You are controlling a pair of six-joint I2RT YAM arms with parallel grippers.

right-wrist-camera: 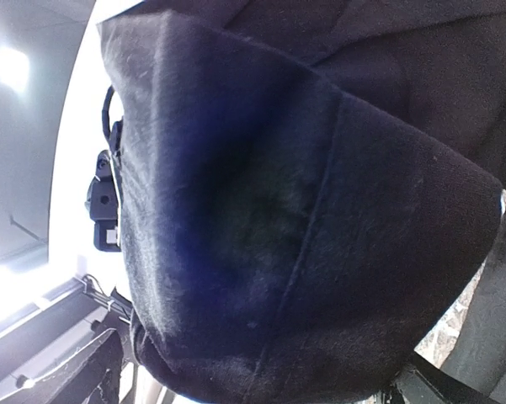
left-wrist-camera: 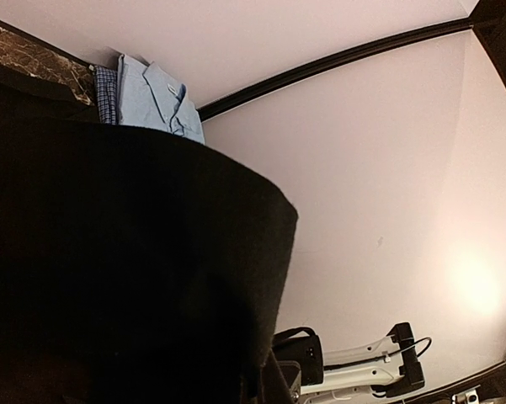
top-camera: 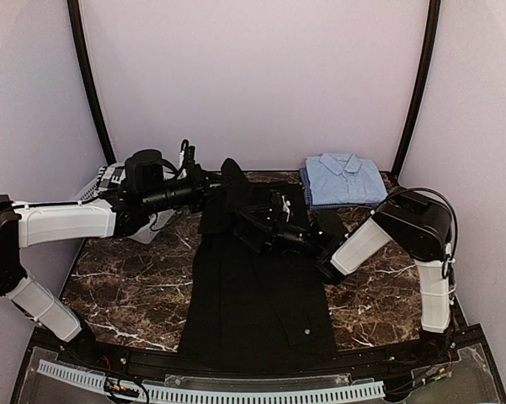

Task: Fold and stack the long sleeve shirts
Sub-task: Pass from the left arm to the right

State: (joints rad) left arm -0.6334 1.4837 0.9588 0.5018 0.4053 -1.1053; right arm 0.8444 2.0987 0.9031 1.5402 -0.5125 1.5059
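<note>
The black shirt (top-camera: 257, 295) lies lengthwise down the middle of the marble table (top-camera: 126, 286), with its far end lifted off the surface. My left gripper (top-camera: 212, 182) is shut on that raised far end from the left. My right gripper (top-camera: 257, 220) is open at the black cloth from the right, a little nearer. Black cloth fills the left wrist view (left-wrist-camera: 118, 269) and the right wrist view (right-wrist-camera: 303, 219) and hides most of both sets of fingers. The light blue shirt (top-camera: 345, 178) lies folded at the back right; it also shows in the left wrist view (left-wrist-camera: 156, 93).
A blue checked cloth (top-camera: 307, 192) lies under the folded light blue shirt. A white object (top-camera: 105, 181) and some white cloth (top-camera: 156, 223) sit at the back left behind my left arm. Curved black frame poles (top-camera: 417, 84) stand against the lilac walls.
</note>
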